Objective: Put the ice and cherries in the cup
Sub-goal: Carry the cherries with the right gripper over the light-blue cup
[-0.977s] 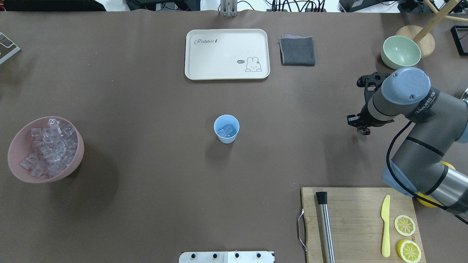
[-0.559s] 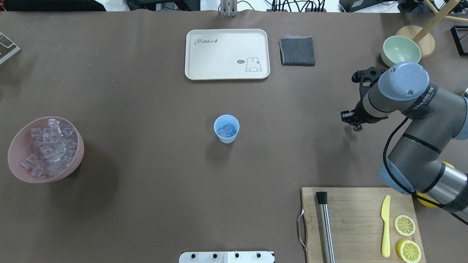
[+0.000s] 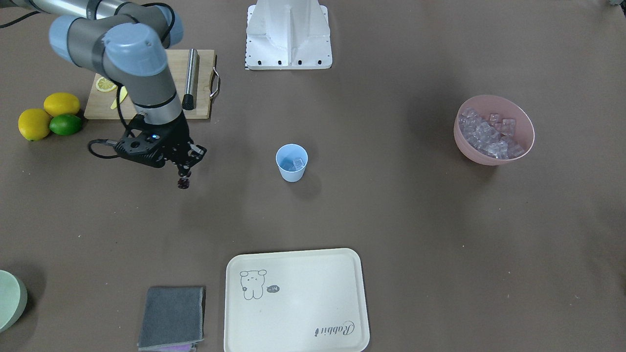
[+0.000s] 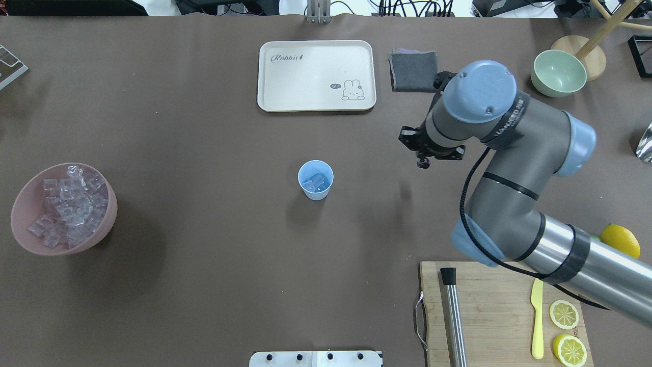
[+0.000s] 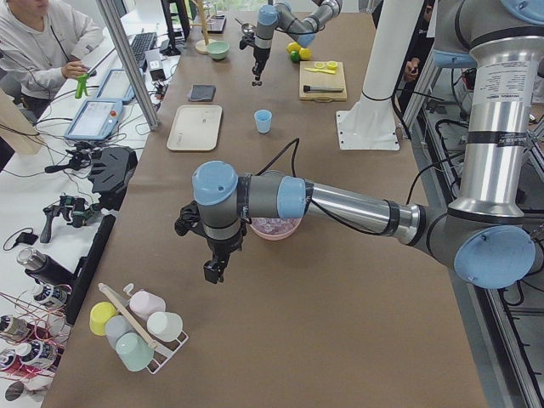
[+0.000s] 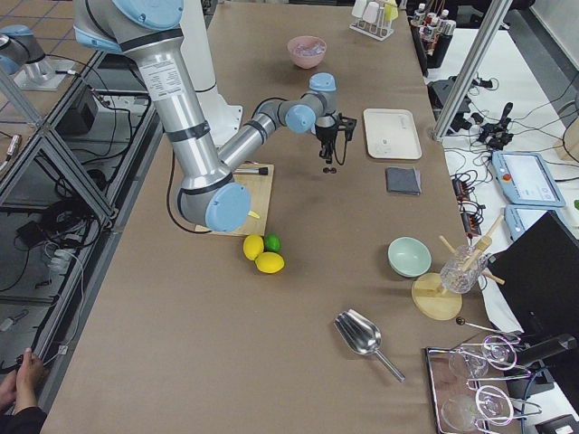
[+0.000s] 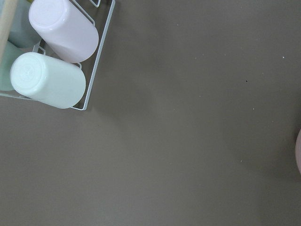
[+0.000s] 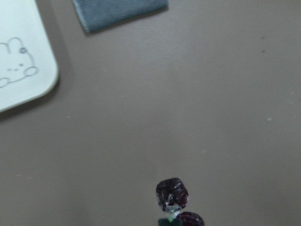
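Note:
The light blue cup [image 4: 315, 179] stands at mid-table with a few clear ice cubes [image 4: 316, 182] inside. More ice [image 4: 69, 206] fills the pink bowl [image 4: 20, 224] at the left. My right gripper [image 4: 422, 159] hovers above the table to the right of the cup, shut on the stem of the dark red cherries [image 3: 183, 183], which dangle below it. The right wrist view shows the cherries [image 8: 171, 193] over bare table. My left gripper [image 5: 212, 270] shows only in the exterior left view, near the pink bowl; I cannot tell whether it is open or shut.
A cream tray [image 4: 316, 75] and a grey cloth [image 4: 412, 71] lie beyond the cup. A pale green bowl [image 4: 558, 73] sits far right. The cutting board [image 4: 499, 306] holds a steel muddler, yellow knife and lemon slices. A wire rack of cups [image 7: 51, 61] lies under the left wrist.
My right arm has swung left towards the cup, carrying the cherries from near the green bowl to just right of the cup. The cup and bowl stay put.

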{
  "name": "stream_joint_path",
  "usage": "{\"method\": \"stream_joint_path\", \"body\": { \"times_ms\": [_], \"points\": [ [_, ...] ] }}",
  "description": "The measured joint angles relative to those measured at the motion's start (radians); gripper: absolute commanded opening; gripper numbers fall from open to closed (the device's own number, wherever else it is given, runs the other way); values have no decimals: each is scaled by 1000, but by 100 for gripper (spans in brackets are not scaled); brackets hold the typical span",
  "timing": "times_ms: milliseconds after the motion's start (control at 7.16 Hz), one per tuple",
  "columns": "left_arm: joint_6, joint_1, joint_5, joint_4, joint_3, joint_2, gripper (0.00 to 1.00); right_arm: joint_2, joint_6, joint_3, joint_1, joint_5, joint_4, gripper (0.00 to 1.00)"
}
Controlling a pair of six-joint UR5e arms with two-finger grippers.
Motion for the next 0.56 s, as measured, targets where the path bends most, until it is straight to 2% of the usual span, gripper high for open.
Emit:
{"method": "stream_joint_path", "body": {
  "times_ms": [559],
  "points": [
    [0,3,-1,1,-5,0,99,267,225,-130,-95,-107,-2,0]
  ]
}}
